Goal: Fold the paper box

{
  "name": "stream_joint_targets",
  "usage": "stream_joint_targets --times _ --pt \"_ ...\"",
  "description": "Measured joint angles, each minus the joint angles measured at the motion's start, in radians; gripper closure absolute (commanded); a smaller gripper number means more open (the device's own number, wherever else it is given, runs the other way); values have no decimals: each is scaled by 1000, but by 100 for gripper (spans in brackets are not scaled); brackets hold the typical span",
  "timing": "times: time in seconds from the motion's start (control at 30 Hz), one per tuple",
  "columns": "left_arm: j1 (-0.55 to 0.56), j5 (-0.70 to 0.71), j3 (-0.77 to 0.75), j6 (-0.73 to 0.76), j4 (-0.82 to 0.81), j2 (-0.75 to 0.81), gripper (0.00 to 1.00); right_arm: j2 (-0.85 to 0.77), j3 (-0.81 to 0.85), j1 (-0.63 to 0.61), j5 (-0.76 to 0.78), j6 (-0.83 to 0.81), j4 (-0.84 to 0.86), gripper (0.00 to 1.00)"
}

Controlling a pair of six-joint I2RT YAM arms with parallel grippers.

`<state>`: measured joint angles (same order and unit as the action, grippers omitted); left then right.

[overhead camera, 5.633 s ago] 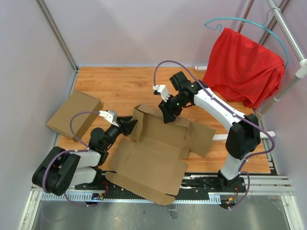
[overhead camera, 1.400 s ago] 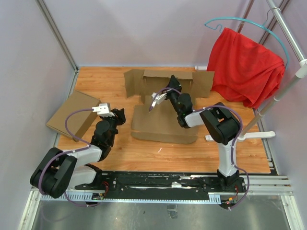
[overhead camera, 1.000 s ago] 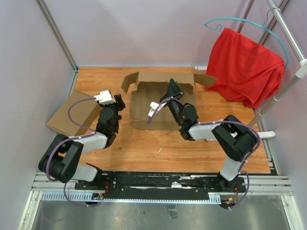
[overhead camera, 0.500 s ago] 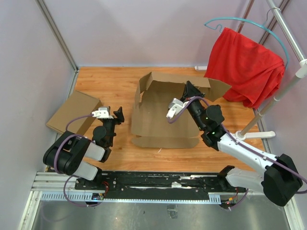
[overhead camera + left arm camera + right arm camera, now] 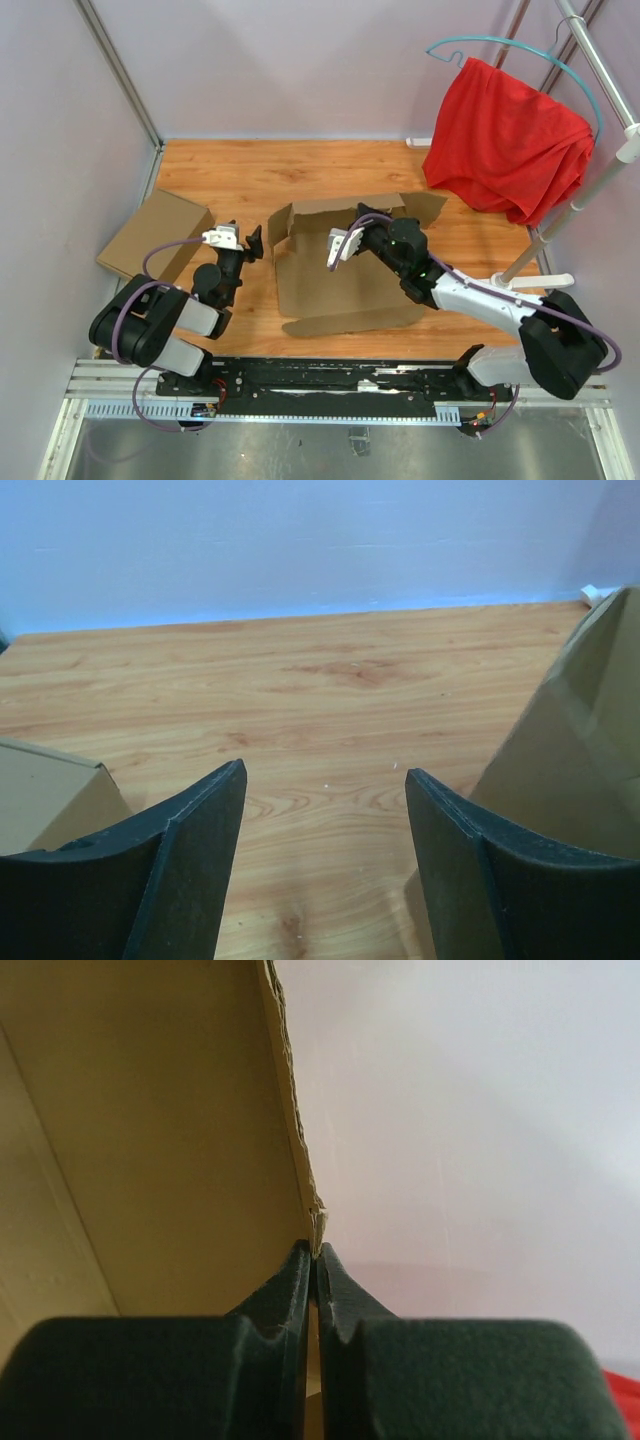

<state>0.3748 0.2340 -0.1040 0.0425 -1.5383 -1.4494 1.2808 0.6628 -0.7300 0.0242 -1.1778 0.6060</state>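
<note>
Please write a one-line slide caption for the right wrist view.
The right tool pinches an edge of the paper box.

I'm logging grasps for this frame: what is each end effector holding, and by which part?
The right end effector pinches the paper box by the edge of a raised panel. The left end effector is open, holding nothing.

paper box point(image 5: 340, 290) centre, finished box point(image 5: 155, 238) left, cloth point(image 5: 505, 140) behind right

No legible text or labels
</note>
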Motion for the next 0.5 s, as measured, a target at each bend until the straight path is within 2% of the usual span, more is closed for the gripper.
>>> stream_joint_targets --times 0.37,0.5 --pt "0 -185 -28 9 -1 -74 29 156 -44 -33 82 -76 160 99" --pt "0 -233 -36 -3 0 -101 27 175 -13 -29 88 -80 157 99"
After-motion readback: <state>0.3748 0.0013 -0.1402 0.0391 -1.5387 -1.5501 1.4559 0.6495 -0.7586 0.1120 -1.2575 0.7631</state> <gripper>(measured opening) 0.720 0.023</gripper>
